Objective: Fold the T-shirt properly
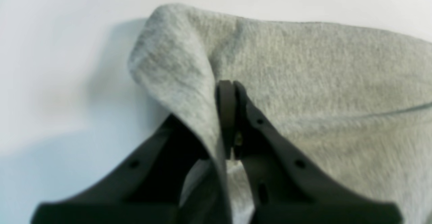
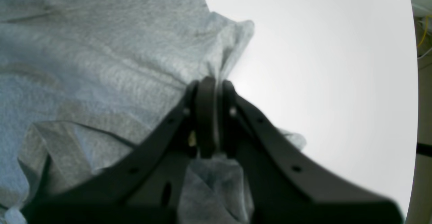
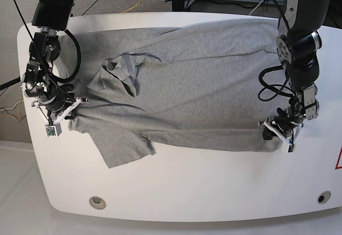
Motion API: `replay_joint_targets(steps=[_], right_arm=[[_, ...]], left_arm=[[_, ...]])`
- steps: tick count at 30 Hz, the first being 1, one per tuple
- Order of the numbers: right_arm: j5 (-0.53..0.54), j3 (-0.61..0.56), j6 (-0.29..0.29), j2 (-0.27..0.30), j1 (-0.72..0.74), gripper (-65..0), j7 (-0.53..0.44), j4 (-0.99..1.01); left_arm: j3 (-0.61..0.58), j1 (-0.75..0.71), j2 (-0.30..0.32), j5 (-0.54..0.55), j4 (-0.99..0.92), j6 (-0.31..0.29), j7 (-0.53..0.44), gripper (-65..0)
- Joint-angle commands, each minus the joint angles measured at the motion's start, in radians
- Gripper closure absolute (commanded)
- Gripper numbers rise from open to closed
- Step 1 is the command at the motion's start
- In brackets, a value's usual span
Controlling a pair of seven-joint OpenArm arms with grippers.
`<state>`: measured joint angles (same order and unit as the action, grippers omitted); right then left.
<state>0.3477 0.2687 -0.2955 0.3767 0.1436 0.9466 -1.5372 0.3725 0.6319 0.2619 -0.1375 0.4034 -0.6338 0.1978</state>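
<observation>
White table (image 3: 176,192) under you carries the T-shirt (image 3: 187,96) lengthwise between your arms, left gripper (image 1: 233,122) and right gripper (image 2: 211,116) each clamped on a near-edge corner at opposite ends, so neither is nearer.

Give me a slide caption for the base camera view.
Both grippers, left and right, pinch the near edge of a grey T-shirt spread across the white table.
</observation>
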Motion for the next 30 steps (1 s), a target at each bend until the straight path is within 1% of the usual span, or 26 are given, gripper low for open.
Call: replay_joint_targets(steps=[1,5,13,22,23,30], right_arm=[[0.009,0.007,-0.001,0.020,0.021,-4.2,-0.021,-0.023],[0.009,0.007,-0.001,0.020,0.021,-4.2,-0.021,-0.023],[0.009,0.007,-0.001,0.014,0.023,-4.2,-0.022,-0.023],[0.009,0.007,0.000,0.012,0.023,-4.2,-0.022,-0.023],[0.009,0.007,0.000,0.012,0.023,-4.2,-0.022,-0.023],[0.012,0.008,0.000,0.012,0.015,-4.2,-0.022,-0.029]], left_arm=[[0.001,0.032,0.021,0.005,0.039,-0.037,0.032,-2.5],[0.020,0.027,0.024,0.005,0.133,-0.064,0.104,-2.5],[0.032,0.026,0.023,0.005,0.295,-0.064,0.263,-2.5],[0.046,0.024,0.020,0.005,0.392,-0.064,0.401,-2.5],[0.046,0.024,0.012,0.005,0.401,-0.064,0.421,-2.5],[0.046,0.003,0.000,0.005,0.443,-0.064,0.504,-2.5]])
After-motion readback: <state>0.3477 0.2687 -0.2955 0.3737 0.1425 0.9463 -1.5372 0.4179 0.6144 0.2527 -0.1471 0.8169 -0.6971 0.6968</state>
